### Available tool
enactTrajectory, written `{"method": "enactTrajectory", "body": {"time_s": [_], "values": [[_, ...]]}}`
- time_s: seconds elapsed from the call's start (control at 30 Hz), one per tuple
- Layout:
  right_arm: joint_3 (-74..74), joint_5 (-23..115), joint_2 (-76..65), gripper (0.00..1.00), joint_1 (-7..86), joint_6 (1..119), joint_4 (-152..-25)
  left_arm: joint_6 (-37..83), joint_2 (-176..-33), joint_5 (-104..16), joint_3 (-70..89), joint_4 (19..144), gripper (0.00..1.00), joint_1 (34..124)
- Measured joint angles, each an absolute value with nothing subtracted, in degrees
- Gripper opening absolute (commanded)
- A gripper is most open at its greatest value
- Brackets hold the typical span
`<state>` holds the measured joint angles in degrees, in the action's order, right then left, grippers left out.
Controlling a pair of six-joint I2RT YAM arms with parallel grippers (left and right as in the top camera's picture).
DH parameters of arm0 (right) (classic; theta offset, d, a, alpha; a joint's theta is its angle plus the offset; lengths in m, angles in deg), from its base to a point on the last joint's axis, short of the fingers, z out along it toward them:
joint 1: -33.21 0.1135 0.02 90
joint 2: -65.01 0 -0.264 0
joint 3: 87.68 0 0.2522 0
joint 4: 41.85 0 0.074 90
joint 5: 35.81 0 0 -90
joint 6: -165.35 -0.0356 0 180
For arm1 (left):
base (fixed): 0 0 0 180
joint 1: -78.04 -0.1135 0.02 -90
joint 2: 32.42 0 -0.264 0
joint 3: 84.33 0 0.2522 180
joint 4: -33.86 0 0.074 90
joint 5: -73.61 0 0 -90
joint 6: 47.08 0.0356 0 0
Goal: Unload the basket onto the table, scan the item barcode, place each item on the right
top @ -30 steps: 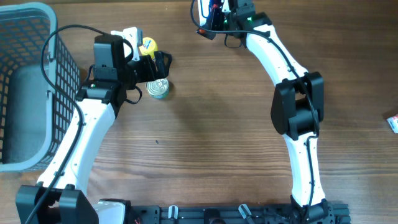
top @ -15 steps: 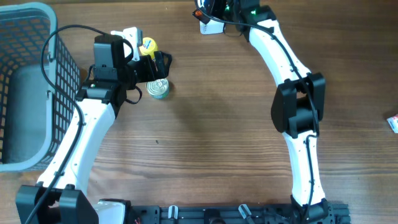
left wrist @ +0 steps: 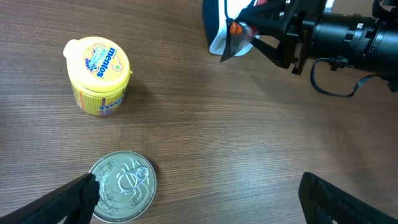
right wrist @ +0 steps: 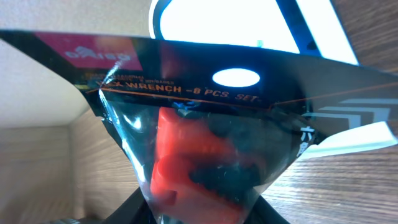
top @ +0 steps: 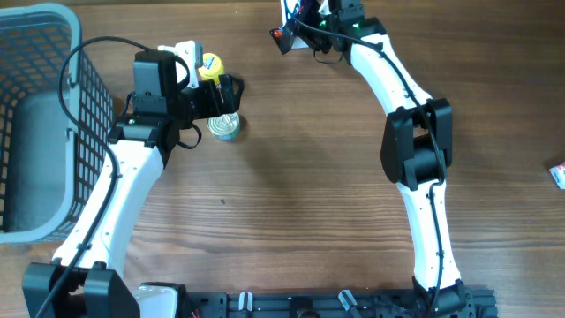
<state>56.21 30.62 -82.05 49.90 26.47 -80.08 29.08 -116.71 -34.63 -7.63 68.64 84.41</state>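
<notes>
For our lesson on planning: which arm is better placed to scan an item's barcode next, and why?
Right. The right pincer is shut on the wrench-set packet, held up by the white and blue device at the table's far edge. The left pincer is open and empty by the can.

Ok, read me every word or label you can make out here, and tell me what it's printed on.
"mentos": lid of the yellow tub.
"WRENCH - 8 PCS. SET": header of the plastic packet.
Pink logo and fine print on the packet: too blurred to read.
Tin can: no readable text.
</notes>
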Motion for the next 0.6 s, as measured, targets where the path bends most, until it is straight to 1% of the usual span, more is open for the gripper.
{"method": "enactTrajectory", "body": {"time_s": [0.27,0.4,0.6], "values": [[56.21,27.86,-82.05,0.24,49.75,19.56,-76.56,29.08,-116.71,-34.63,-7.63,68.88,1.0,84.41],[56.21,25.68,-82.08,0.2,48.61,15.3,-76.54,29.1,-116.71,-34.63,-7.63,69.12,1.0,84.41],[56.21,23.06,-82.78,0.19,46.76,9.9,-76.1,29.08,-116.71,-34.63,-7.63,69.27,1.0,84.41]]}}
